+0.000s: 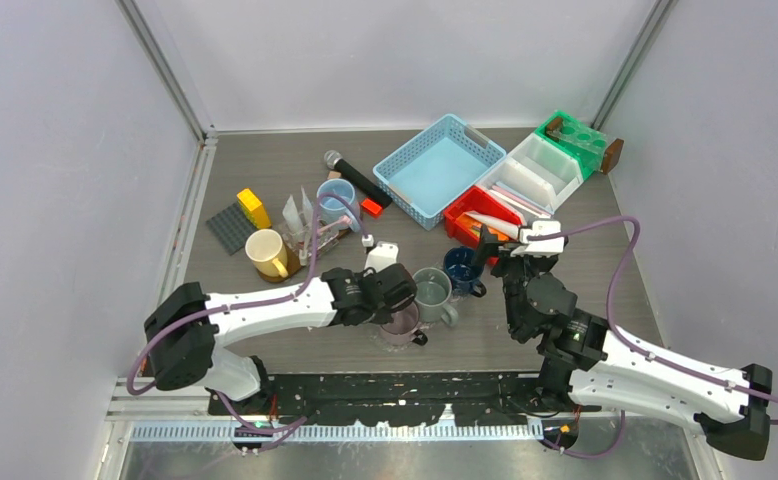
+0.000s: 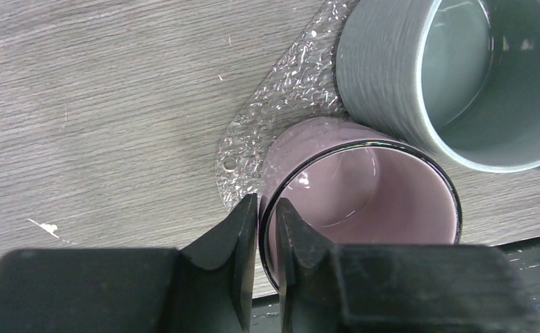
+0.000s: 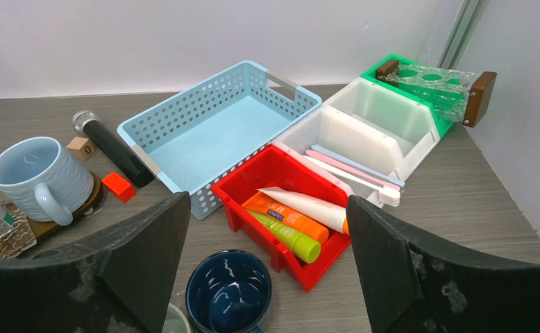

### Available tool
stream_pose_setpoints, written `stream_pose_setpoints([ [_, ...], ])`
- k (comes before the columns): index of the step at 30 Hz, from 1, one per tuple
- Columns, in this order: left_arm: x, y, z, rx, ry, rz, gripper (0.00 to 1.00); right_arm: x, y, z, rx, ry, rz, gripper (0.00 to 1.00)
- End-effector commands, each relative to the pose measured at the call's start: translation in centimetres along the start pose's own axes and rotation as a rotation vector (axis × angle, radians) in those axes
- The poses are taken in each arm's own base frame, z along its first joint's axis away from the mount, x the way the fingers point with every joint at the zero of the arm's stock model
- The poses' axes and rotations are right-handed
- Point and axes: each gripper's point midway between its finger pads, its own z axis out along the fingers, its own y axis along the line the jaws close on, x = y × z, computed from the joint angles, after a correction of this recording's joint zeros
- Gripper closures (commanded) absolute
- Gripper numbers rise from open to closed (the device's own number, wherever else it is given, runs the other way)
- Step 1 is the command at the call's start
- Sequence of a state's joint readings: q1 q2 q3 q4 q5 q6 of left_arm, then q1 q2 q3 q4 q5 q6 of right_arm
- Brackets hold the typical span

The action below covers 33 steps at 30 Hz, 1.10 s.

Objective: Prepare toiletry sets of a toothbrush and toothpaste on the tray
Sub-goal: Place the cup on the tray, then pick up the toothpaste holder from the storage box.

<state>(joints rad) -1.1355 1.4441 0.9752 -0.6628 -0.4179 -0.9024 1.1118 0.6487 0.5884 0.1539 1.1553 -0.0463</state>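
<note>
At the bottom of the left wrist view, the left gripper is clamped on the rim of the glossy pink mug, one finger inside and one outside. A ribbed grey mug stands just beside it, and crinkled clear plastic shows at their left. This hold seems to serve the task.

In the right wrist view the right gripper is spread wide and empty above the dark mug. Beyond it, three soft tubes, white, orange and green, lie in the red bin. Slim toothbrushes lie in the white bin at its upper right. Nothing is seen in the perforated blue basket, so the first set is judged not yet begun. A descent onto one tube is called for next.
</note>
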Motion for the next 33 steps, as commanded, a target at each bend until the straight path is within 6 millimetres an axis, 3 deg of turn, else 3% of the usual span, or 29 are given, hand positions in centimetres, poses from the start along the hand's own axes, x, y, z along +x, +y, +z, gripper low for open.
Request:
stream_pose_setpoints([
  [1, -1.3, -0.6, -1.4, 0.036, -0.049, -0.067, 0.80, -0.5, -0.1, 0.0, 0.018, -0.014, 0.034, 0.11],
  [6, -1.3, -0.6, -1.6, 0.033, -0.051, -0.071, 0.73, -0.6, -0.3, 0.0, 0.020, -0.015, 0.038, 0.11],
  [12, -2.0, 0.1, -2.6, 0.026, -0.087, -0.087, 0.55, -0.9, -0.2, 0.0, 0.014, -0.017, 0.047, 0.11],
  [17, -3.8, 0.7, -4.6, 0.044, -0.147, -0.065, 0.24, -0.9, 0.8, 0.4, -0.006, 0.042, 0.007, 0.01],
  [20, -5.9, 1.4, -6.1, 0.053, -0.190, -0.048, 0.12, -0.6, 0.8, 1.8, 0.009, 0.105, -0.025, 0.00],
  [24, -9.3, 3.3, -8.0, 0.065, -0.264, -0.051, 0.02, -0.2, 0.7, 4.0, -0.017, 0.184, 0.057, 0.00],
  [33, -16.8, 11.3, -12.6, 0.015, -0.484, -0.085, 0.00, 0.6, -3.0, 9.9, 0.124, 0.294, 0.137, 0.00],
])
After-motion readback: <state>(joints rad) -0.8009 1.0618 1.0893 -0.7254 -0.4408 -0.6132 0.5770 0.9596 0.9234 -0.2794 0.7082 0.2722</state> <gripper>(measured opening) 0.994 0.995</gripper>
